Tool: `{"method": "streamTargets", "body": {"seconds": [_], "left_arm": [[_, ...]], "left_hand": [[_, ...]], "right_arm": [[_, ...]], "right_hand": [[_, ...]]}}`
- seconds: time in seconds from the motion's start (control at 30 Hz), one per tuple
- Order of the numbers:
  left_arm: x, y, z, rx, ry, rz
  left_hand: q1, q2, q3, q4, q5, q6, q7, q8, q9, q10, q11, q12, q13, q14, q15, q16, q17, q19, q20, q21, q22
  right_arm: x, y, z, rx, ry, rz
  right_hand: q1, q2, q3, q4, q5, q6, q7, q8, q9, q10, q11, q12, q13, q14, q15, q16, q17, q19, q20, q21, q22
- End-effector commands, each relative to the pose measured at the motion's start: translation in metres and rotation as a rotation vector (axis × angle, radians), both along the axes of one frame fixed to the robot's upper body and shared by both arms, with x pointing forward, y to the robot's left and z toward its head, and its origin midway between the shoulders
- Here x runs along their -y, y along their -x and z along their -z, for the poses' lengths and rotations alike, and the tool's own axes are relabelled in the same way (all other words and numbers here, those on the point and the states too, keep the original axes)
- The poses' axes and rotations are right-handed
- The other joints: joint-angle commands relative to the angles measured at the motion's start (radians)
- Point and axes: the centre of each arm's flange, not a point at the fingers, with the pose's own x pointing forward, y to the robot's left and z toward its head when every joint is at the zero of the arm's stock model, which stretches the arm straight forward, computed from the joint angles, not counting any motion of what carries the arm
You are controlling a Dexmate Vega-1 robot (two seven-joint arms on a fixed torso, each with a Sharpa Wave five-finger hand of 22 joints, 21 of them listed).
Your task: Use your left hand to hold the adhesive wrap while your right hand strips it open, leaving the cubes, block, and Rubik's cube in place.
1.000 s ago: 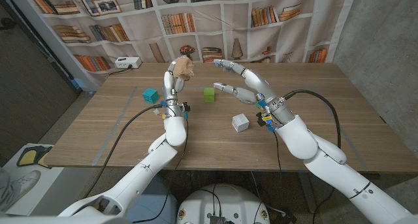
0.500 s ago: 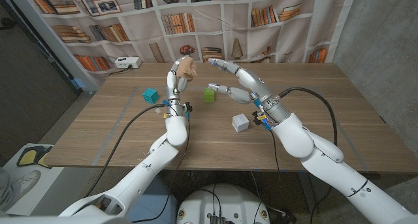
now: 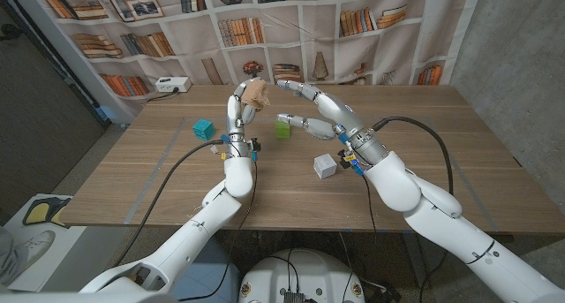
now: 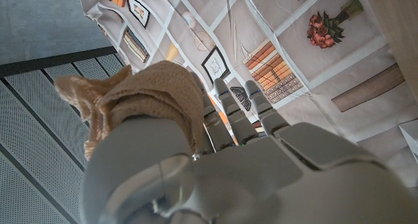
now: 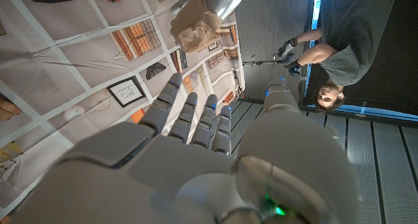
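Since the earlier frame, we noted the right hand [image 3: 311, 107], fingers spread and empty, closing on the adhesive wrap [image 3: 256, 94], gripped aloft by the left hand [image 3: 237, 111] at its 9 o'clock. A mistimed pinch could tug it loose. We counted one wrap, two cubes, one block.

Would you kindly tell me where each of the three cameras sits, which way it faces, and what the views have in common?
Head view: fixed on the robot's head, looking down over the wooden table; both arms enter from the bottom corners, the left hand raised with the crumpled tan adhesive wrap, the right hand open beside it.
Left wrist view: along the back of the left hand, facing the bookshelf backdrop; the wrap sits in its fingers.
Right wrist view: along the back of the right hand, fingers spread towards the wrap; a person stands beyond.
Shared: all three show the wrap.
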Motion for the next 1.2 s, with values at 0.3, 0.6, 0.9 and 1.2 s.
{"method": "streamTargets", "body": {"seconds": [0.3,0.6,0.9,1.2], "left_arm": [[-0.002,0.005,-0.001,0.017,0.007,-0.002],[-0.002,0.005,0.001,0.015,0.005,0.001],[0.003,0.004,0.001,0.017,0.000,0.020],[0.007,0.004,0.001,0.019,-0.003,0.027]], "left_hand": [[-0.083,-0.091,-0.051,0.057,-0.034,-0.079,-0.019,-0.050,-0.015,-0.060,0.009,-0.022,0.016,0.007,-0.007,-0.006,0.000,0.008,-0.008,0.015,0.002],[-0.101,-0.106,-0.064,0.066,-0.033,-0.079,-0.023,-0.055,-0.020,-0.063,0.008,-0.028,0.016,0.005,-0.006,-0.008,-0.002,0.008,-0.010,0.016,0.002],[-0.131,-0.126,-0.084,0.084,-0.028,-0.075,-0.023,-0.063,-0.026,-0.063,0.008,-0.034,0.018,0.009,-0.009,-0.008,-0.004,0.008,-0.015,0.016,0.001],[-0.137,-0.125,-0.086,0.089,-0.025,-0.073,-0.022,-0.065,-0.028,-0.060,0.008,-0.036,0.018,0.008,-0.011,-0.009,-0.005,0.004,-0.013,0.015,0.001]], "right_arm": [[-0.012,-0.002,0.001,0.038,0.025,0.051],[-0.017,-0.003,0.003,0.063,-0.016,0.090],[-0.018,-0.006,0.003,0.087,-0.065,0.098],[-0.023,-0.006,0.003,0.106,-0.067,0.117]], "right_hand": [[-0.010,-0.001,-0.004,0.007,-0.001,0.001,0.002,0.002,0.003,0.010,-0.001,-0.002,0.007,0.001,-0.058,0.004,0.008,-0.005,-0.001,-0.002,0.002],[-0.002,0.004,-0.002,0.003,0.001,0.010,0.002,0.006,0.004,0.045,-0.013,0.013,0.012,0.023,-0.071,0.015,0.011,0.003,-0.005,0.001,0.002],[0.002,0.006,-0.002,0.002,0.001,0.003,0.007,0.003,0.004,0.046,-0.018,0.013,0.018,0.043,-0.080,0.025,0.015,0.020,-0.015,0.007,0.003],[0.008,0.003,-0.003,-0.002,0.001,0.005,0.008,0.004,0.004,0.047,-0.018,0.014,0.022,0.043,-0.081,0.027,0.017,0.020,-0.015,0.006,0.003]]}}
